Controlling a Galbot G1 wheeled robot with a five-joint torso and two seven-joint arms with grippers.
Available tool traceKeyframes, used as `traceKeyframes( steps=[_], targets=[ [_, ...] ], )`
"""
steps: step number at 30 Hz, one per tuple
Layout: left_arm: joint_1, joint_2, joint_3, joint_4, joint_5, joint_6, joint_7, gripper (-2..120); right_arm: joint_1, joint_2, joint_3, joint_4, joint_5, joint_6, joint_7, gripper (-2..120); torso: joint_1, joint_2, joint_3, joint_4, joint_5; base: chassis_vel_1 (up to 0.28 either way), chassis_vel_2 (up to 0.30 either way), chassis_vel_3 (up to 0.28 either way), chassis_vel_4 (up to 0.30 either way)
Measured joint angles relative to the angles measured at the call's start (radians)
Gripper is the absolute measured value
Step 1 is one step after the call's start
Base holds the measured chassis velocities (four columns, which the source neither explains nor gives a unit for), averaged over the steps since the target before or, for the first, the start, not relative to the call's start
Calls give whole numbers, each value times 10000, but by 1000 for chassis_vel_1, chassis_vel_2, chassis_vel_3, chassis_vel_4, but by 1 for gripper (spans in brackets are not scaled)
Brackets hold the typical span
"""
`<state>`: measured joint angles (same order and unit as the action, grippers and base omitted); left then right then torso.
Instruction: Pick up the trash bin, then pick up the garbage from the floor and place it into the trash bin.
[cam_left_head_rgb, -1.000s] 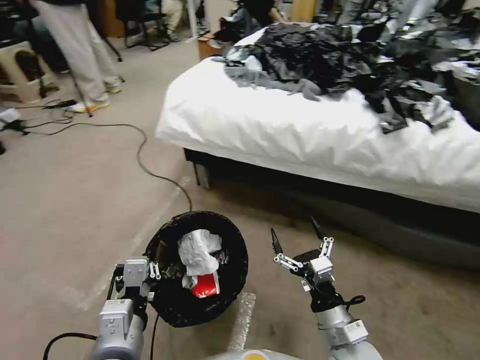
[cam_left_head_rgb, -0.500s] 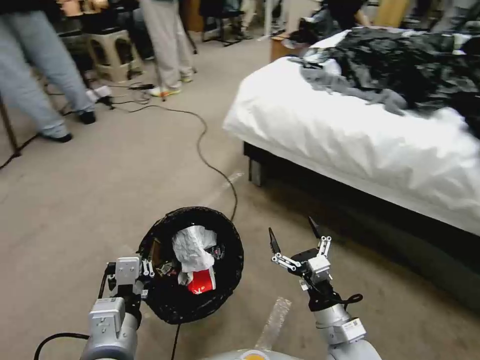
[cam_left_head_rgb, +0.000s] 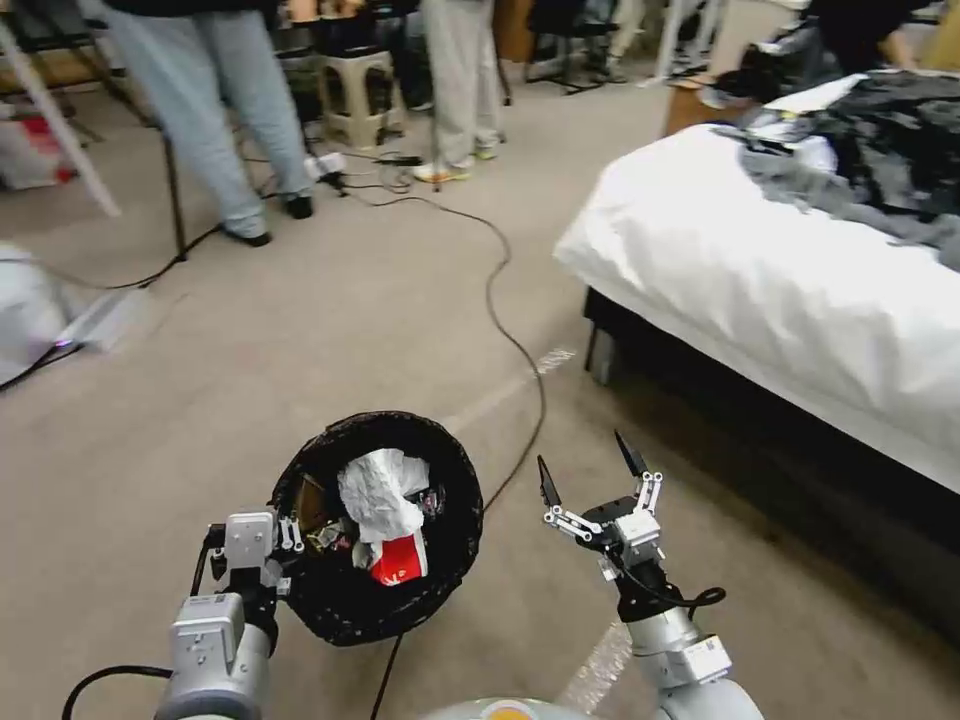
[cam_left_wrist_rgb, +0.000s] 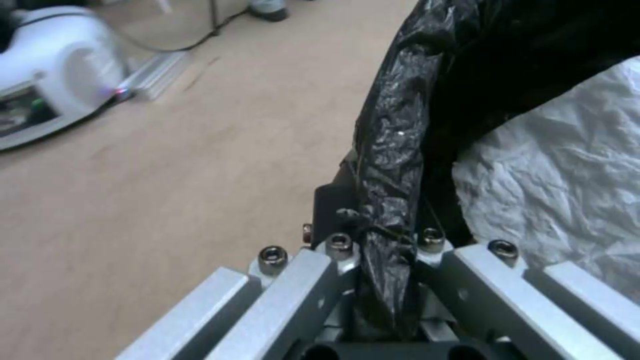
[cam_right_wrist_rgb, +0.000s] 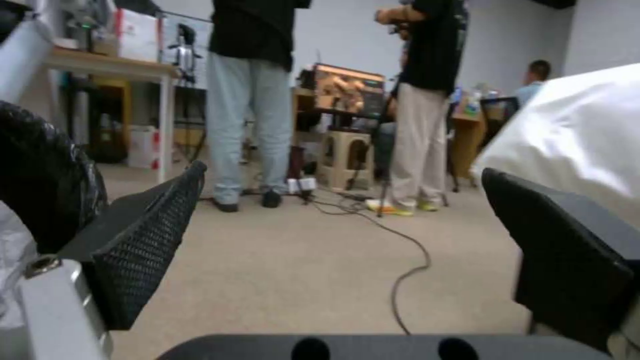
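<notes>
The trash bin (cam_left_head_rgb: 455, 530), lined with a glossy black bag, hangs in front of me at lower centre of the head view. My left gripper (cam_left_head_rgb: 290, 540) is shut on its left rim; the left wrist view shows the black liner (cam_left_wrist_rgb: 393, 165) pinched between the fingers. Inside the bin lie garbage pieces: crumpled white tissue paper (cam_left_head_rgb: 380, 492) and a red-and-white packet (cam_left_head_rgb: 398, 565). My right gripper (cam_left_head_rgb: 590, 468) is held open beside the bin on its right, with nothing between its black fingertips (cam_right_wrist_rgb: 143, 250).
A bed with a white sheet (cam_left_head_rgb: 800, 290) and dark clothes (cam_left_head_rgb: 880, 150) stands at the right. A black cable (cam_left_head_rgb: 500, 300) snakes across the beige floor toward me. People's legs and a stool (cam_left_head_rgb: 360, 95) stand at the back. A white object (cam_left_head_rgb: 25, 310) lies at far left.
The whole head view has swung left: the bed slid to the right and more floor, legs and a white object came in at left. Both grippers and the bin keep their places.
</notes>
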<state>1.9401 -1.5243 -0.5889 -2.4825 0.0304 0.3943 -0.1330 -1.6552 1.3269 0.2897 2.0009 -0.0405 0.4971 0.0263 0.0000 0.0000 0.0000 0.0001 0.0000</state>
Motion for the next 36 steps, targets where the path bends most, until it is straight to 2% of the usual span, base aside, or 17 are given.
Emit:
traceKeyframes(
  steps=[36],
  targets=[
    [-64, -44, 140, 551, 22, -218, -22, 0, 5, 0, 18, -2, 14, -95, -87, 100, -1, 0, 0, 1, 0, 123, 125, 122, 122]
  ],
)
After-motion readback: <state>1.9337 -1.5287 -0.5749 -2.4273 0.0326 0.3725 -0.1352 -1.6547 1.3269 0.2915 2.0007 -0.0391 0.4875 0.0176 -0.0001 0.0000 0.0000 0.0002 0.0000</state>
